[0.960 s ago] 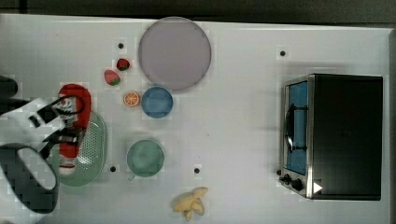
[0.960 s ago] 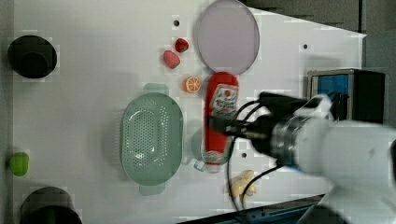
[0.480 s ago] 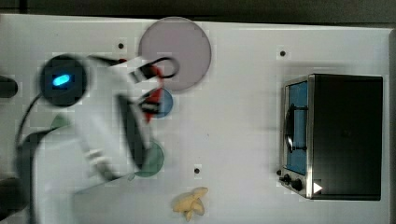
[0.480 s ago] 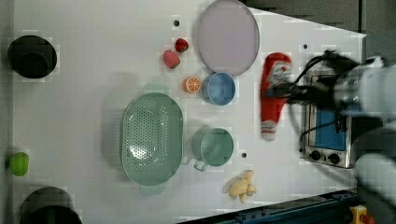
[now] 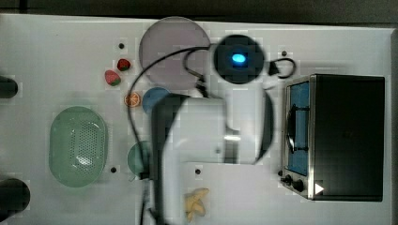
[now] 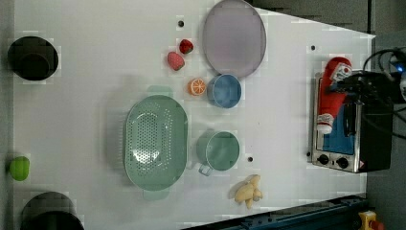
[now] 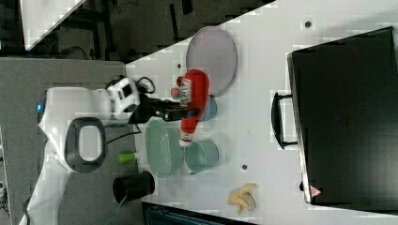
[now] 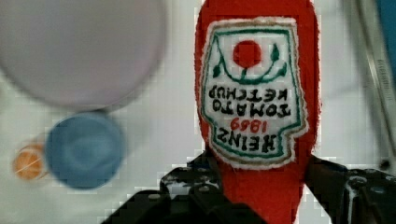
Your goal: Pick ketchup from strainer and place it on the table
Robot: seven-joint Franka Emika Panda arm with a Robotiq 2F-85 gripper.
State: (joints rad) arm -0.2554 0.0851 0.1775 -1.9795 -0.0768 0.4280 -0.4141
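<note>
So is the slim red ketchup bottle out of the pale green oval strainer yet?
Out. The strainer sits empty, and the ketchup bottle is held in the gripper, off the table.

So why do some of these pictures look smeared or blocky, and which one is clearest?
Top view: the arm is a soft white smear hiding things beneath it. Wrist view: the ketchup label is crisp, while the blue cup and plate behind are out of focus. Left view: blocky, yet the strainer holes read clearly.
</note>
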